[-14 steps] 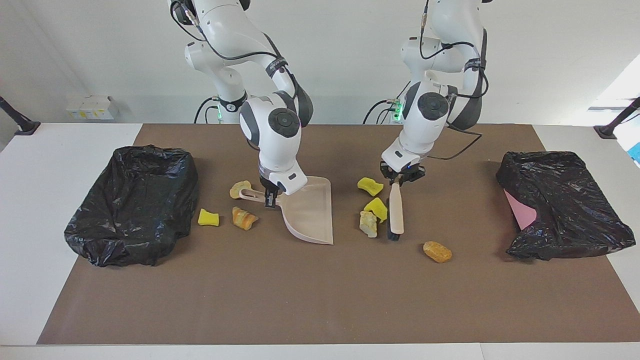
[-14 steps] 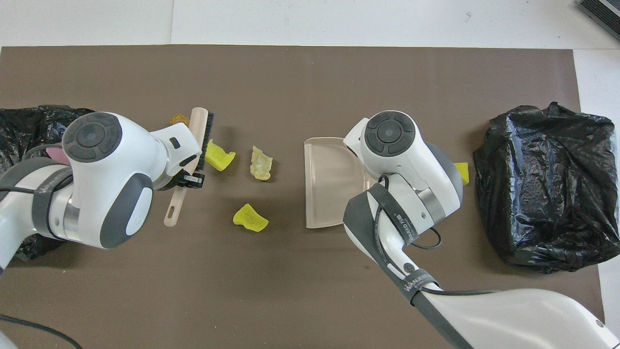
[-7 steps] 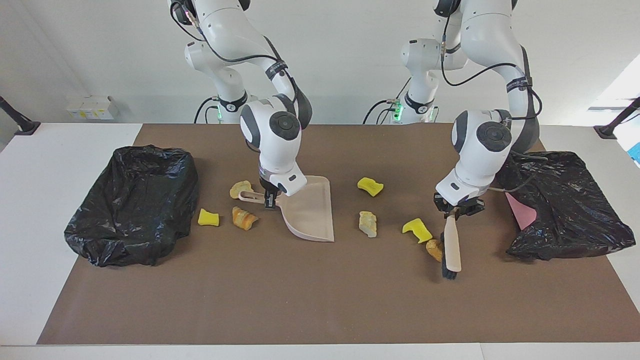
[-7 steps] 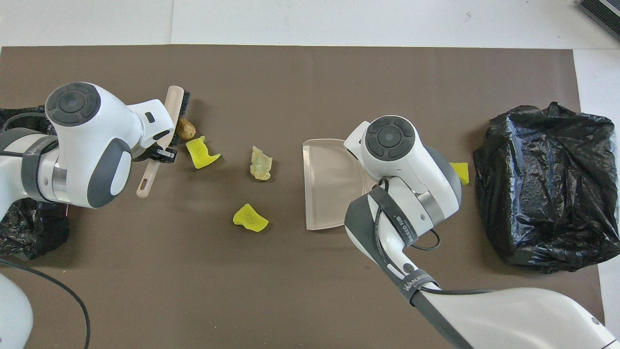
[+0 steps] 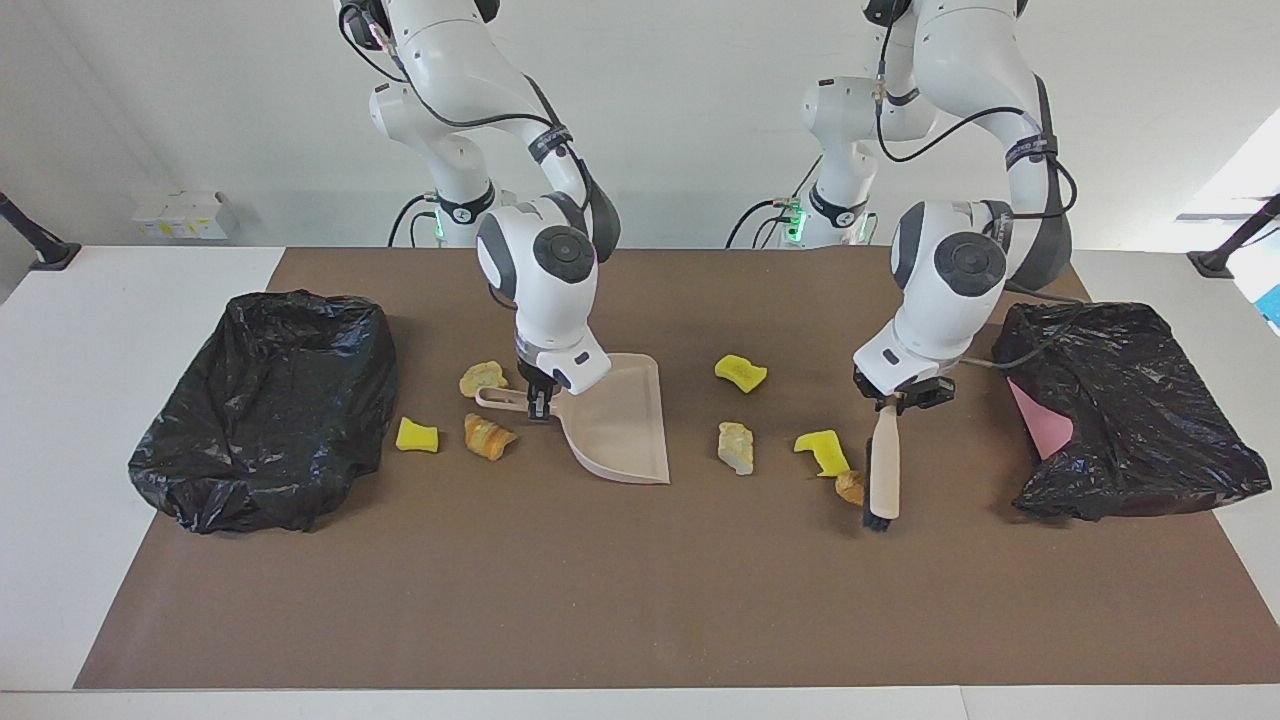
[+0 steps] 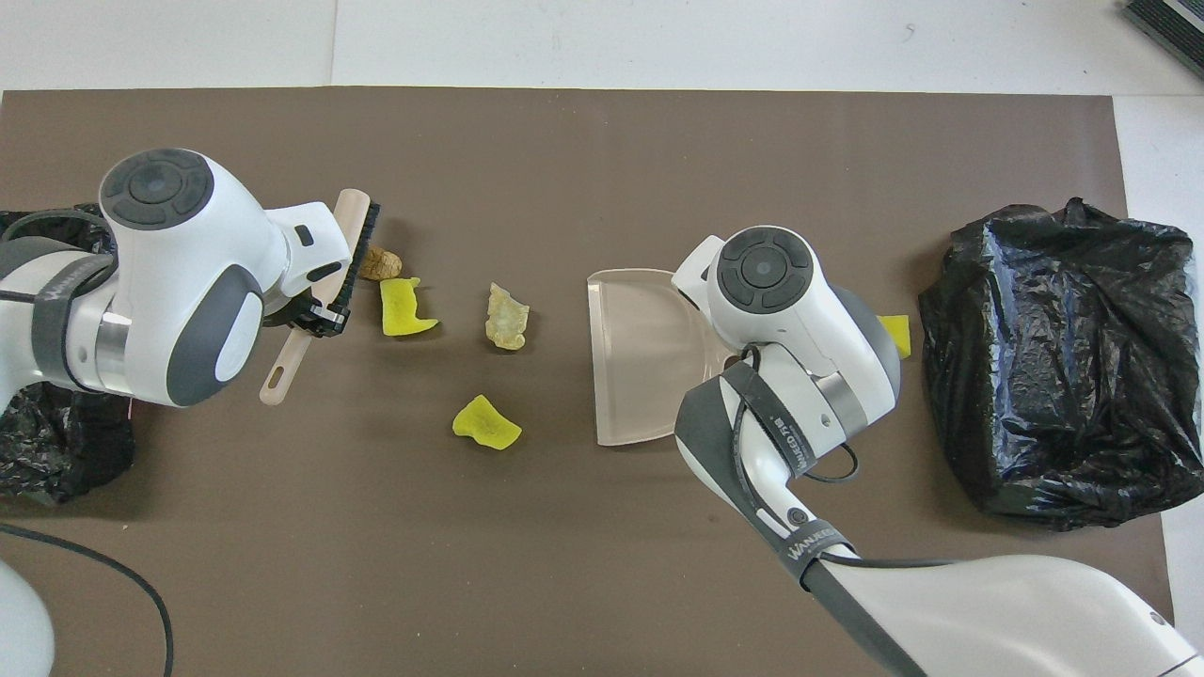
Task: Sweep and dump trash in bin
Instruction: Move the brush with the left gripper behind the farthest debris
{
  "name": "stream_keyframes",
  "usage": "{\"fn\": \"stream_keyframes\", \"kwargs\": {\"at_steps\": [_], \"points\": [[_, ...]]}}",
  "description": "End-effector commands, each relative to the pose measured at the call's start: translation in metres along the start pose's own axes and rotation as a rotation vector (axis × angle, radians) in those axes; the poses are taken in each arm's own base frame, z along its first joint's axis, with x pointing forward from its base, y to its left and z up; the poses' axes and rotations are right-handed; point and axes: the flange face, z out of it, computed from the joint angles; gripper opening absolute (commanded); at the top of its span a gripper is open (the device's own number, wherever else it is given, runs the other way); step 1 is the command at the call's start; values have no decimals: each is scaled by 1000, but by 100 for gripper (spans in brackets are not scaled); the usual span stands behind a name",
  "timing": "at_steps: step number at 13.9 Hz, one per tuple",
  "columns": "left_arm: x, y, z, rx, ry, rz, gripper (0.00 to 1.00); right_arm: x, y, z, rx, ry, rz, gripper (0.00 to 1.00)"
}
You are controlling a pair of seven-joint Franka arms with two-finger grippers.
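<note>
I hold the brush (image 5: 882, 480) in my left gripper (image 5: 893, 403), fingers clamped on its handle so the bristles hang down to the mat, right against an orange lump (image 5: 850, 487) and a yellow chunk (image 5: 822, 451) of trash I mean to push toward the dustpan (image 5: 622, 420). My right gripper (image 5: 537, 402) is closed on the dustpan's handle, keeping its open lip down, facing the brush. A pale piece (image 5: 736, 446) lies between brush and pan; three more lumps sit beside the pan's handle, toward the black bin (image 5: 265, 405).

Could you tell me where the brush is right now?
The left gripper holds the brush toward the left arm's end of the table, bristles against a tan lump beside a yellow chunk.
</note>
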Motion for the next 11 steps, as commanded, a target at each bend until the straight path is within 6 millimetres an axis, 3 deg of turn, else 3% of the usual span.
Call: {"fn": "stream_keyframes", "kwargs": {"at_steps": [1,2,3,5,8,11], "points": [[5,-20,-17,25,60,23,0,-6,-3,3,-13,-6,-35,0],[8,-37,-13,28,93,22,0,-7,-2,3,-14,-6,-33,0],[13,-56,9,29,92,13,0,-7,-2,3,-14,-6,-33,0],[24,-66,33,37,83,16,0,-5,-3,5,-10,-7,-34,0],[6,-47,44,16,-19,37,0,-4,-4,7,-18,-8,-42,0],[-17,-2,47,0,-115,82,0,-5,-4,7,-19,-10,-42,0]]}}
